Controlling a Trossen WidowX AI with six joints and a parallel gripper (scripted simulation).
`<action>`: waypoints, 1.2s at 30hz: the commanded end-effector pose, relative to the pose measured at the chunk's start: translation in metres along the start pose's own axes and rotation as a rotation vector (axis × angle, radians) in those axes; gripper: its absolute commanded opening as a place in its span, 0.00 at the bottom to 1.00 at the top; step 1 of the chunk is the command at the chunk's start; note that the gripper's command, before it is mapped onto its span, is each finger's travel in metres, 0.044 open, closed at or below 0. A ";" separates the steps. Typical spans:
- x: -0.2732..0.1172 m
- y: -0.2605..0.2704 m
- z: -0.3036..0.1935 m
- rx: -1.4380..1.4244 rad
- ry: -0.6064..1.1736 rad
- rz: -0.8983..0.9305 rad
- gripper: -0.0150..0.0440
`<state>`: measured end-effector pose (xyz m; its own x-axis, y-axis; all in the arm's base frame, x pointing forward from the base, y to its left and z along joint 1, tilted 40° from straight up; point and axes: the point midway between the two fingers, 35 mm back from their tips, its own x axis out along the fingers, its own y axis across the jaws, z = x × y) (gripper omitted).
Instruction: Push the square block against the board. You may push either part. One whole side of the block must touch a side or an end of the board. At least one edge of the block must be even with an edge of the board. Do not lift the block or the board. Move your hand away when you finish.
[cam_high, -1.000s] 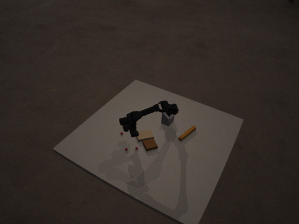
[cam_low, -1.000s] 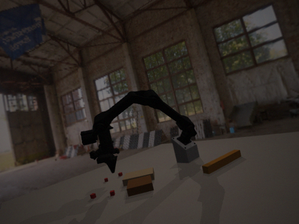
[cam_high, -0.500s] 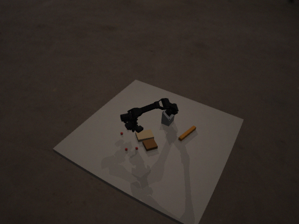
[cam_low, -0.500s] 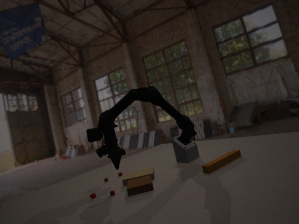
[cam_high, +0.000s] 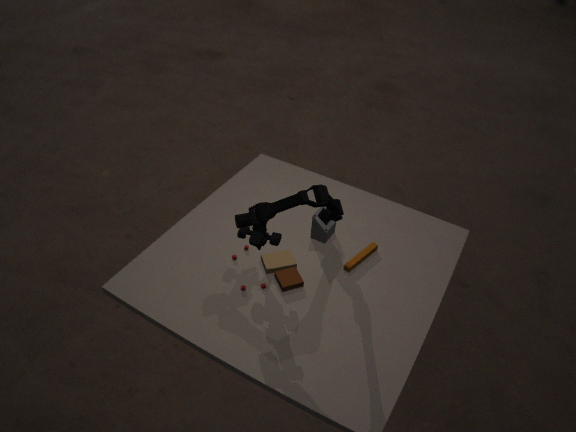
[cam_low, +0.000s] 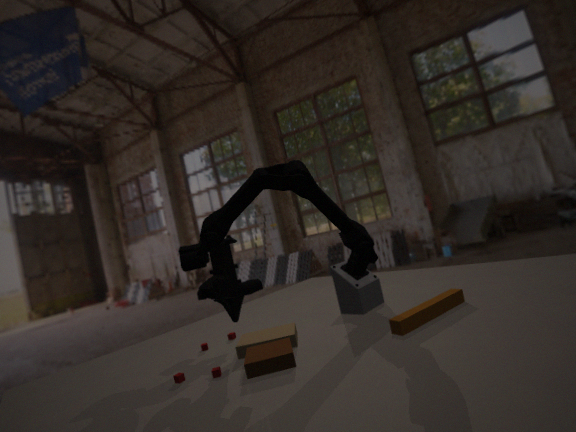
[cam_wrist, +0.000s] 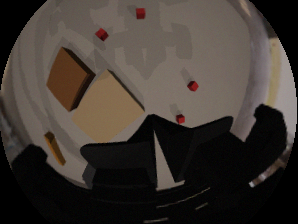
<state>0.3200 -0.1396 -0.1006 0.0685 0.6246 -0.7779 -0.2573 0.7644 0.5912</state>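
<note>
The brown square block (cam_high: 289, 278) (cam_low: 270, 356) (cam_wrist: 67, 80) lies flat beside the larger tan board (cam_high: 279, 260) (cam_low: 270, 335) (cam_wrist: 107, 107). One side of the block faces a long side of the board, very close to it. I cannot tell whether that whole side touches. In the top view the board reaches further left than the block, and their right ends look nearly level; whether they are exactly even is unclear. My gripper (cam_high: 258, 246) (cam_low: 235, 319) (cam_wrist: 150, 117) is shut and empty, pointing down, in the air above and beside the board, touching neither part.
Several small red cubes (cam_high: 243, 287) (cam_low: 179, 378) (cam_wrist: 140, 13) lie left of the block and board in the top and exterior views. An orange bar (cam_high: 361, 257) (cam_low: 427, 311) (cam_wrist: 55, 149) lies to the right, past the grey arm base (cam_high: 323, 231) (cam_low: 359, 296).
</note>
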 end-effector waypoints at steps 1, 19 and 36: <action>0.002 0.002 -0.010 -0.118 0.007 0.004 0.25; 0.006 0.008 -0.040 -0.543 0.007 0.009 0.25; 0.060 0.012 -0.035 -0.544 0.005 0.010 0.25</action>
<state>0.2850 -0.1020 -0.1477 0.0608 0.6272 -0.7765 -0.7200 0.5663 0.4011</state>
